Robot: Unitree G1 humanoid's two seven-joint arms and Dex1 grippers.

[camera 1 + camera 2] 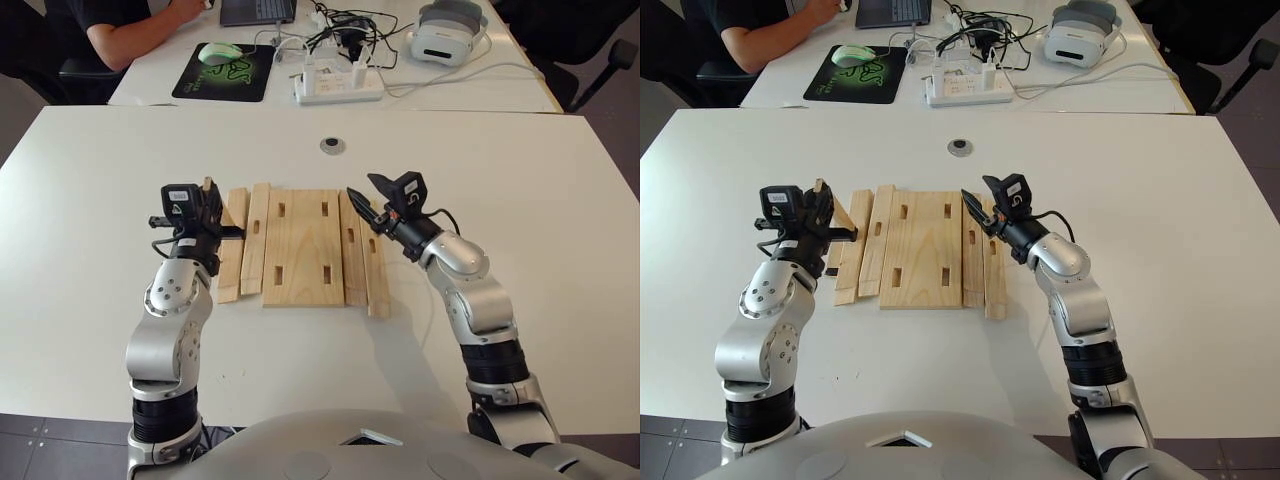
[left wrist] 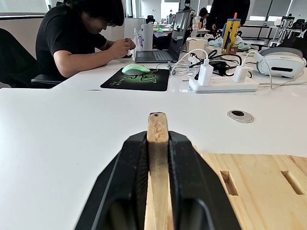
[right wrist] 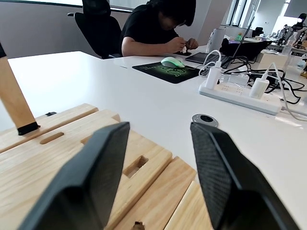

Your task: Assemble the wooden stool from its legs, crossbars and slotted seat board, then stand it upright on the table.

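On the left of the white surface (image 1: pixel 500 160), a pale wooden bar (image 2: pixel 157 122) is held by the left gripper (image 2: pixel 157 139), whose black fingers (image 2: pixel 187 163) are clamped on its two flat faces. The bar is lifted off the surface and tilted, its free end pointing down. Whether it is a leg or a crossbar cannot be told.

Just right of it, two pale wooden strips with slots (image 1: pixel 250 240) lie flat, side by side against the left edge of the slotted seat board (image 1: pixel 305 250). This light rectangular board lies flat in the middle, with four slots showing. Two more pale wooden strips (image 1: pixel 362 260) lie flat along its right edge, touching each other.

Over the far end of those right-hand strips the right gripper (image 1: pixel 359 184) is held low, its black fingers (image 3: pixel 91 163) partly open with nothing between them.

Assembly is judged to be at an early stage, with no piece yet seated in a slot. The lifted bar is gripped over a short length only, so it could pivot or slip if pressed into a slot off-line, and a skewed end could jam. The right-hand strips touch, so both might be caught together, or the board nudged. None of the flat parts is pinned down, so any sideways push could scatter them.
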